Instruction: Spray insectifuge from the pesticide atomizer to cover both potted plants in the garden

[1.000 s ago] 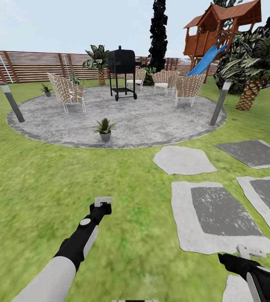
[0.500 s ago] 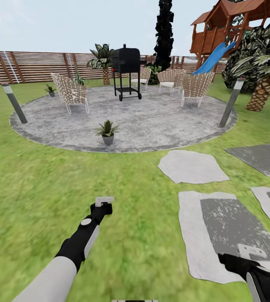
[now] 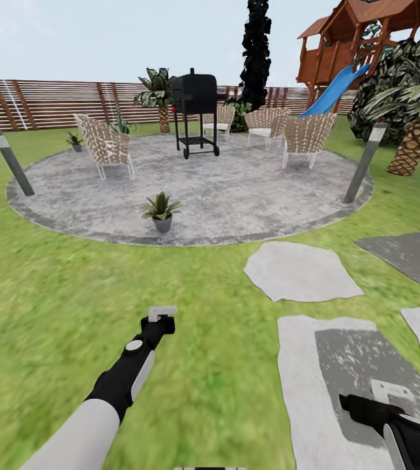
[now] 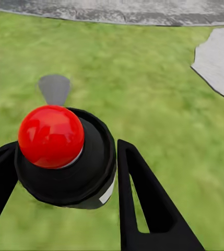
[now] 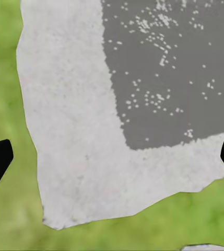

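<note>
Green lawn (image 3: 53, 307) around us. Our left tool (image 4: 65, 172) is clamped on the pesticide atomizer (image 4: 65, 157), red cap toward the wrist camera. Right tool (image 5: 112, 151) gapes wide, nothing held, above a stepping stone (image 5: 75, 130). One potted plant (image 3: 161, 210) sits on the paved patio (image 3: 236, 189), another (image 3: 74, 140) beside the wicker chair (image 3: 105, 145).

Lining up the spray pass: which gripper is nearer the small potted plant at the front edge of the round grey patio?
Left. The left gripper sits on the lawn almost straight below the small potted plant. The right gripper hangs lower and far to the right, over a pale stepping stone.
</note>
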You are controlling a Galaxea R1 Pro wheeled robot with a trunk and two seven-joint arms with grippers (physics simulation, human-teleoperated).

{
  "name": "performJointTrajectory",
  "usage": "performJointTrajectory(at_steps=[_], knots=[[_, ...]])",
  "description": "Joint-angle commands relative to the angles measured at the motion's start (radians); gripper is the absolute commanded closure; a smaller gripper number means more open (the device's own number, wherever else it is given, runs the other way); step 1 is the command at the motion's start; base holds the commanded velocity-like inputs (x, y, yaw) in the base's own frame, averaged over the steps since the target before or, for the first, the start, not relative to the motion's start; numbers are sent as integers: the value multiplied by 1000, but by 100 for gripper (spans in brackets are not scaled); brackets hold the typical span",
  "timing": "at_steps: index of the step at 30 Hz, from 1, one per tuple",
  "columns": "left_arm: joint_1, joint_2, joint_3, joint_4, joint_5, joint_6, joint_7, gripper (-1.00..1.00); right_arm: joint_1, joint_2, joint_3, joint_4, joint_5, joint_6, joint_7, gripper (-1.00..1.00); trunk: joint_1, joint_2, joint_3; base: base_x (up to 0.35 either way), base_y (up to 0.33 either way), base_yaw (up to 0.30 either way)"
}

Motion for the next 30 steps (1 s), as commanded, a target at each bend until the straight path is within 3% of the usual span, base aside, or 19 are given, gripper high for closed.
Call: performJointTrajectory(at_steps=[1, 30], knots=[[0, 0, -1, -1, 3, 1, 0, 100, 0, 0, 0, -1, 1, 5, 2, -100, 0, 0, -1, 338, -124, 0], [0, -6, -1, -1, 3, 1, 1, 100, 0, 0, -3, -1, 1, 5, 1, -100, 0, 0, -1, 338, -124, 33]])
